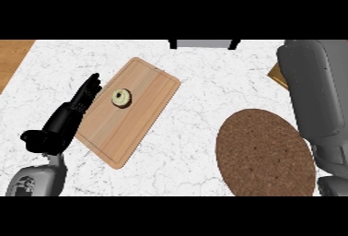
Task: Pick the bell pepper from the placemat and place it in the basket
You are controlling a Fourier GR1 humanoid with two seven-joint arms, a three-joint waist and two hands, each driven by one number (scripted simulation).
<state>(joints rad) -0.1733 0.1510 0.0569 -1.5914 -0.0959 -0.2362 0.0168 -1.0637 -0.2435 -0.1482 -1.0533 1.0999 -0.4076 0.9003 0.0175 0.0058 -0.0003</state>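
Open table [197, 138] strip between cutting board [129, 110] and round brown placemat [266, 154]. Left hand [68, 117] sits along board's left edge, fingers straight. Small round item [122, 97] on board. Grey right forearm [316, 92] covers right edge, overlapping placemat.

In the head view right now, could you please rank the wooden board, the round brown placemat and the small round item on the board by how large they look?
1. and 2. Wooden board and round brown placemat: they look about alike, so I won't rank them.
3. Small round item on the board: clearly smallest.
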